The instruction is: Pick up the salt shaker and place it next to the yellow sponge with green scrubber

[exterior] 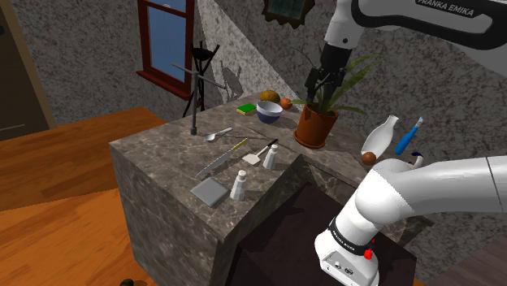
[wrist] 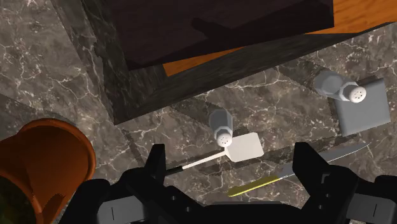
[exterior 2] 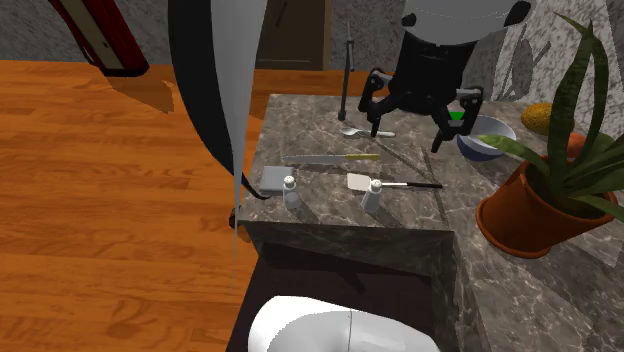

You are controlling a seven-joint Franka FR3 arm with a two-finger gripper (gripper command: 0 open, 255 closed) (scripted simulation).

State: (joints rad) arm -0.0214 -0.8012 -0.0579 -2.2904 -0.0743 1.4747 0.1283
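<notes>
The arm (exterior: 422, 24) arches high over the counter (exterior: 154, 154) and turns its hand straight down, close to the pot (exterior: 315, 126). The gripper (exterior 2: 410, 128) hangs above the surface with its fingers wide apart, holding and touching nothing. Two shakers stand upright: the first shaker (wrist: 222, 127) is just beside the spatula (wrist: 245, 147), under the gripper, and the second shaker (wrist: 347, 89) is just beside a grey tile (wrist: 362, 108). Which one holds salt I cannot tell. The sponge (exterior: 246, 108) lies by the bowl (exterior: 269, 111), well apart from both.
</notes>
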